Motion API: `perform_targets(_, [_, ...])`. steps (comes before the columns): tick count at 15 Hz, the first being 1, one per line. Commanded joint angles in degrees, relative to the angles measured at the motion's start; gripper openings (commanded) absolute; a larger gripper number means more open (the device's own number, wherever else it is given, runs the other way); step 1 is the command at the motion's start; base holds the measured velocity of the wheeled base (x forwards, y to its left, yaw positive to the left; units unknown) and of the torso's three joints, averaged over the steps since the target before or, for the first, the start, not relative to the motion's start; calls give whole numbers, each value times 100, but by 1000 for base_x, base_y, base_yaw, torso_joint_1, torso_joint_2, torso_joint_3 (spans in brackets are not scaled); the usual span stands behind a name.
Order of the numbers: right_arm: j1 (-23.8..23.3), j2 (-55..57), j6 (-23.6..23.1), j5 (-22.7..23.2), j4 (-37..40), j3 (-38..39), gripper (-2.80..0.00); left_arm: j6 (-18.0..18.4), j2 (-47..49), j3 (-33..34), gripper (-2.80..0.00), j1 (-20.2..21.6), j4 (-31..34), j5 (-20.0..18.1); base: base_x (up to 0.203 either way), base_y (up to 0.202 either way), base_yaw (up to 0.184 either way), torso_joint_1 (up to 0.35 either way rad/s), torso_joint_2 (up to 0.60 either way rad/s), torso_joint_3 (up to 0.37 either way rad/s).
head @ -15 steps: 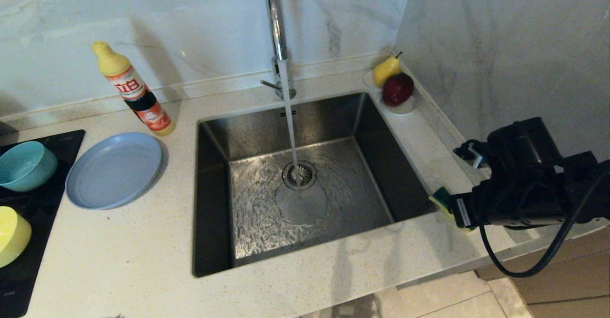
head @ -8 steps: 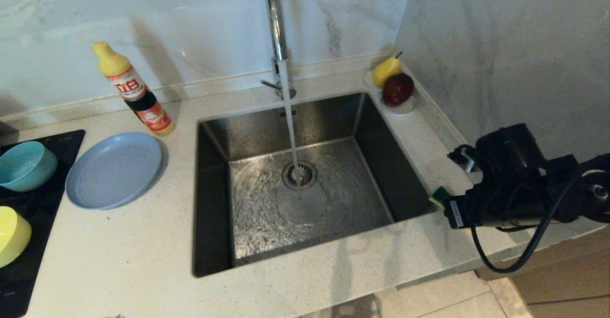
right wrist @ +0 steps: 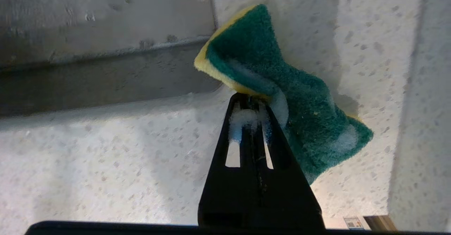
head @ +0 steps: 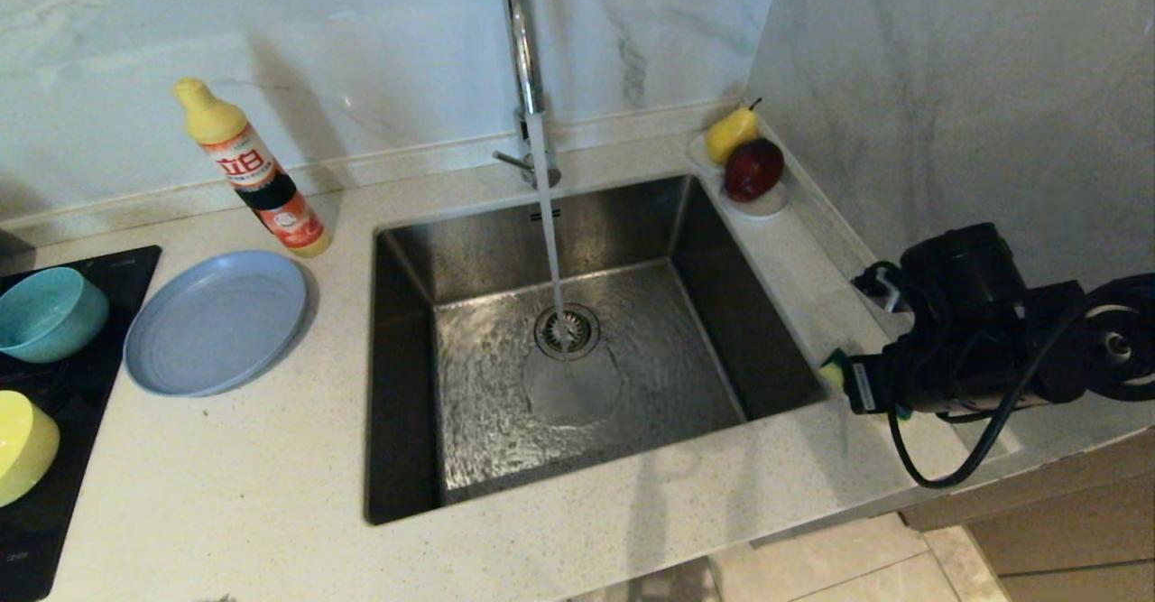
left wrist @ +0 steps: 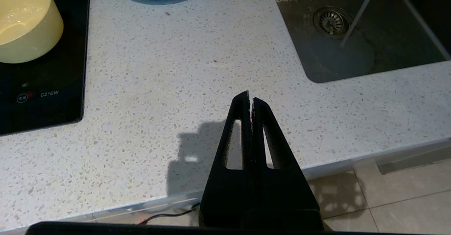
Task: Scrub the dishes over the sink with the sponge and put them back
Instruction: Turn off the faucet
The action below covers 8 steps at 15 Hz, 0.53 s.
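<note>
the right hand [right wrist: 251, 103] has lowered slightly at the desk's [head: 226, 494] right edge beside the sink [head: 577, 349], clamped on the soapy sponge [right wrist: 282, 87]; fetching phase, judged: next, the shut, idle left hand [left wrist: 250, 97] must bring a dish over.

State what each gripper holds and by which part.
The right gripper pinches the sponge by one long edge, crumpling it, above the counter beside the sink. The left gripper is shut on nothing.
</note>
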Motion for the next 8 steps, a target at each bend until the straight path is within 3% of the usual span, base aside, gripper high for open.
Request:
perform_targets(1, [-21,23,-13,21,-233,-17,-280,0,-10,9,-280,0,-1,4,0,0,0,0,0,0])
perform_targets(8, [86,260,104,36,-272,-320,-280,0,-10,9,-280,0,-1,4,0,0,0,0,0,0])
